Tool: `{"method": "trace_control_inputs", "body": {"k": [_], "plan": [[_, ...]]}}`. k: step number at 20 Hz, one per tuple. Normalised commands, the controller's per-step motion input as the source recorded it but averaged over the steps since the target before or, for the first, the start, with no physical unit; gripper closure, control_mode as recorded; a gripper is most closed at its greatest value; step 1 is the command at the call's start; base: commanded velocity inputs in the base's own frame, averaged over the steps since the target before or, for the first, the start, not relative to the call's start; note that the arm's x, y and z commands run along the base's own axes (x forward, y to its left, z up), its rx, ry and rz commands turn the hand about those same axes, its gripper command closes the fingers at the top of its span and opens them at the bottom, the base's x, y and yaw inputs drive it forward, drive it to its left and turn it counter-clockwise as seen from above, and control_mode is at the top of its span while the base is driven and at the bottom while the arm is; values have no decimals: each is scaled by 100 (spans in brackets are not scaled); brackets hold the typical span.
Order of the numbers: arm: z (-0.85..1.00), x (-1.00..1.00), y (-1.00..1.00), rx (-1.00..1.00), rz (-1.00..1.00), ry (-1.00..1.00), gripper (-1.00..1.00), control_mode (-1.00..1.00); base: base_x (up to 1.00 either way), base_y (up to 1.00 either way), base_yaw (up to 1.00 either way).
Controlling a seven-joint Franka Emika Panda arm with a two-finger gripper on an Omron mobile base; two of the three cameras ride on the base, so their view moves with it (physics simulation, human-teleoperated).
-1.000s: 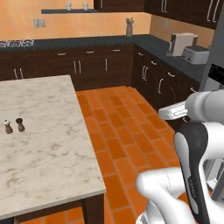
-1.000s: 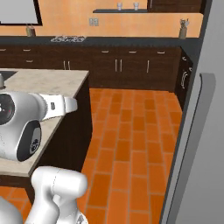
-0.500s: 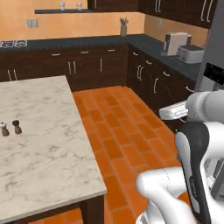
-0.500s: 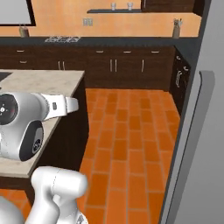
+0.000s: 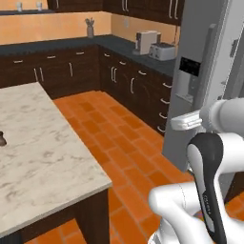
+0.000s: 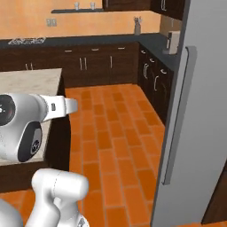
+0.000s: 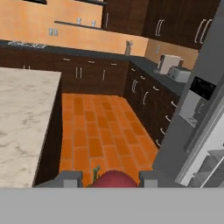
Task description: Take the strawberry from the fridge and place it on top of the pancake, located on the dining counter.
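At the bottom of the hand view my gripper [image 7: 112,180] is shut on the strawberry [image 7: 113,178], a red rounded berry with a bit of green leaf, held between the two fingertips [image 7: 66,177]. The grey steel fridge [image 5: 198,71] stands to the right with its door [image 6: 195,115] swung open, and white shelves show inside [image 7: 209,168]. The marble dining counter [image 5: 43,147] lies to the left [image 7: 22,113], its corner also visible [image 6: 31,82]. The pancake is out of view.
A small dark shaker [image 5: 2,138] stands on the dining counter, at the left edge of the picture. A toaster [image 5: 162,50] and a coffee machine [image 5: 145,42] sit on the black-topped cabinets beside the fridge. Orange tile floor [image 6: 111,133] runs between counter and fridge.
The whole picture has shifted: the base has moved, so the counter slides left and the fridge looms larger on the right. The arm keeps its pose.
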Motion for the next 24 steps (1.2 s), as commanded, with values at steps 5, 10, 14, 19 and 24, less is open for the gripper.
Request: {"method": "trace_control_inputs", "body": {"k": [5, 10, 14, 19, 24], "plan": [[0, 0, 0, 0, 0, 0, 100, 100, -100, 43, -8], [0, 0, 0, 0, 0, 0, 100, 100, -100, 100, 1], [0, 0, 0, 0, 0, 0, 100, 100, -95, 100, 3], [0, 0, 0, 0, 0, 0, 100, 100, -63, 100, 6], [0, 0, 0, 0, 0, 0, 100, 100, -26, 100, 15]]}}
